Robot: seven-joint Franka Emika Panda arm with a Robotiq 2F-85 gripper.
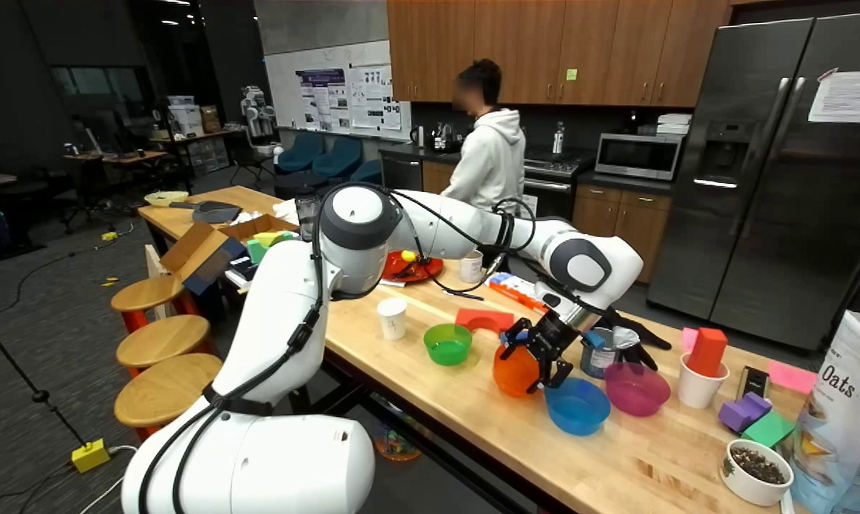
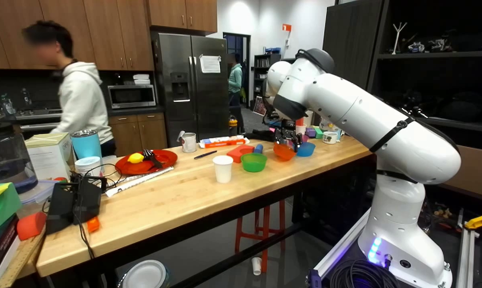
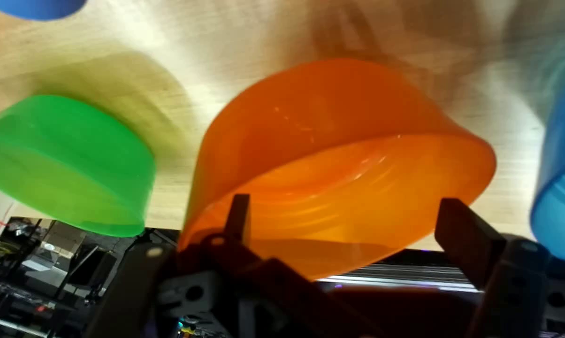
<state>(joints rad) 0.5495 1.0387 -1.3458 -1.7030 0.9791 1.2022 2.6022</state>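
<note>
My gripper (image 3: 344,211) reaches down over an orange bowl (image 3: 329,117), its jaws wide apart. In the wrist view the left fingertip (image 3: 238,206) shows against the bowl's inside, while the right fingertip (image 3: 451,216) overlaps the rim's right part. Whether either finger touches the bowl I cannot tell. A green bowl (image 3: 71,159) lies to the left in that view and a blue bowl (image 3: 561,202) to the right. In an exterior view the orange bowl (image 1: 513,371) is partly covered by the gripper, between the green bowl (image 1: 448,344) and the blue bowl (image 1: 578,405); a magenta bowl (image 1: 637,389) sits beyond.
A red arch block (image 1: 483,320) and a white paper cup (image 1: 392,318) stand near the green bowl. Behind the gripper is a can (image 1: 598,357). Farther along are a cup holding a red block (image 1: 707,350) and an oats bag (image 1: 841,414). A person (image 1: 491,143) stands behind the table.
</note>
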